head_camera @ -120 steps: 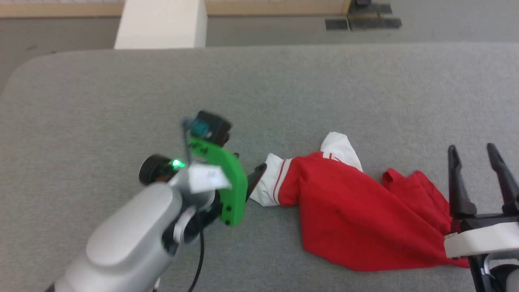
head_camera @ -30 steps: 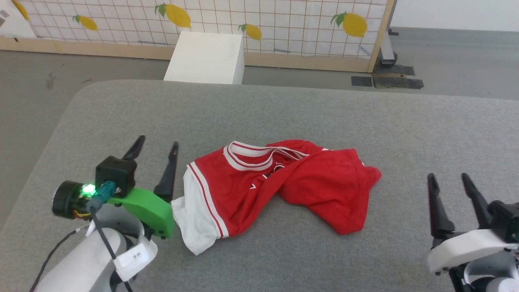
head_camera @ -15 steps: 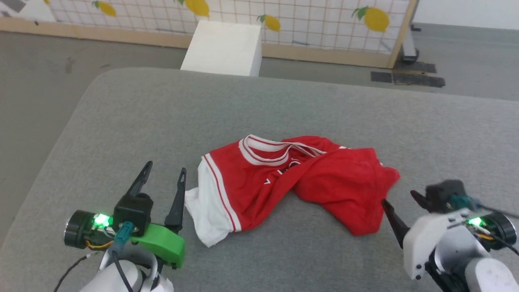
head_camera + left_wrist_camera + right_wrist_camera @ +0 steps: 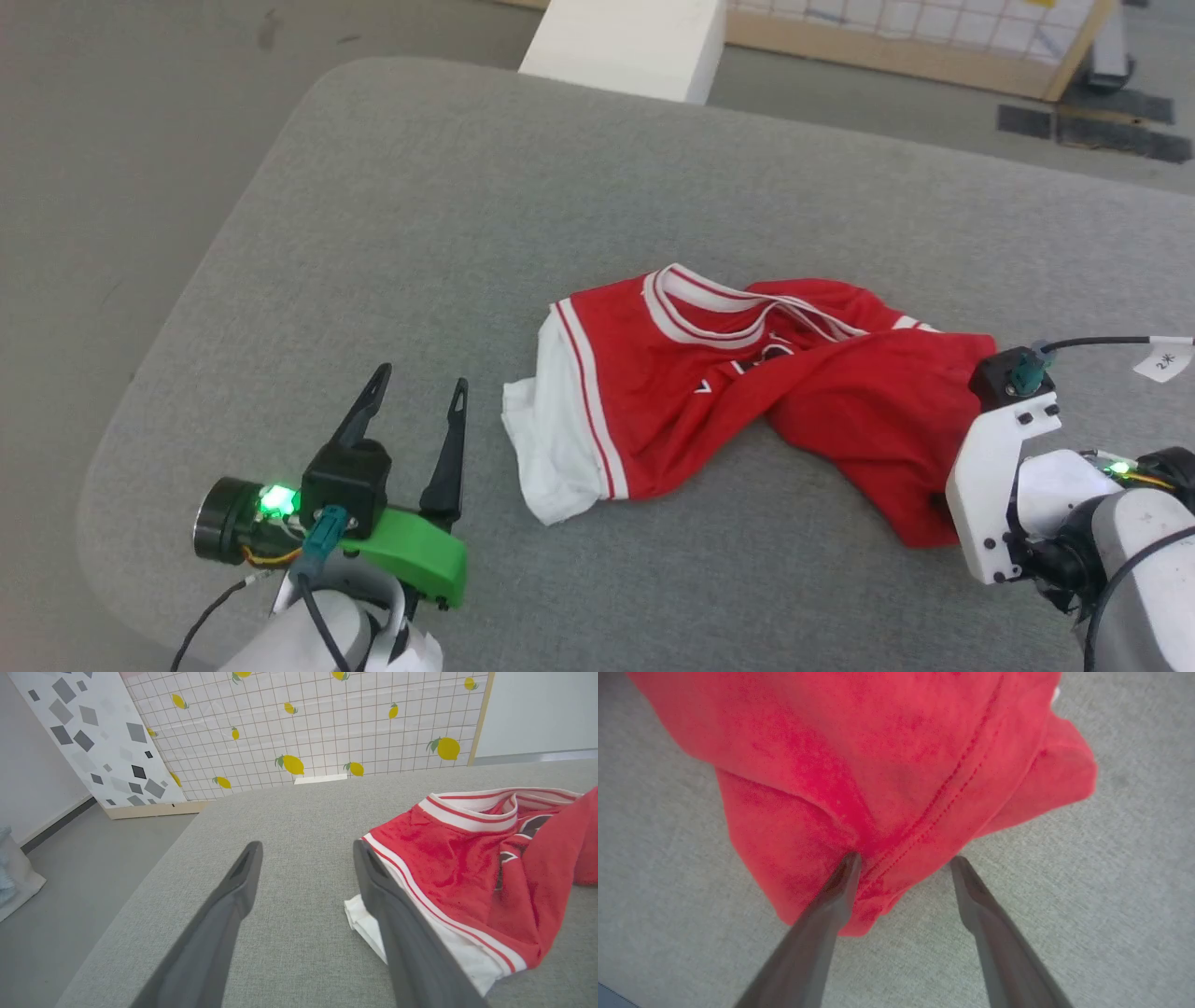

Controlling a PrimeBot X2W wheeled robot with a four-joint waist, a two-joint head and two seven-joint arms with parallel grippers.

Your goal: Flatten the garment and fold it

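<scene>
The garment (image 4: pixel 709 392) lies crumpled on the grey padded table (image 4: pixel 448 205), red with a striped collar uppermost and a white sleeve (image 4: pixel 546 457) at its left end. My left gripper (image 4: pixel 420 383) stands open just left of that sleeve, touching nothing. In the left wrist view the left gripper (image 4: pixel 307 845) has bare table between its fingers, with the garment (image 4: pixel 467 858) to the right. My right arm's white wrist mount (image 4: pixel 999 495) hangs over the garment's right end. My right gripper (image 4: pixel 906 858) points down, open, straddling the red hem (image 4: pixel 924 812); one fingertip (image 4: pixel 850 863) presses the cloth.
A white box (image 4: pixel 625 42) stands on the floor past the table's far edge. A lemon-patterned panel (image 4: pixel 303 732) and a grey-patterned board (image 4: pixel 103 742) stand behind it. The table's rounded left edge (image 4: pixel 140 392) runs close to my left arm. Dark mats (image 4: pixel 1092 131) lie on the floor.
The head camera has tilted down and shifted. My right gripper has swung from the table's right side in over the garment's right end, pointing down. The left gripper stays beside the white sleeve.
</scene>
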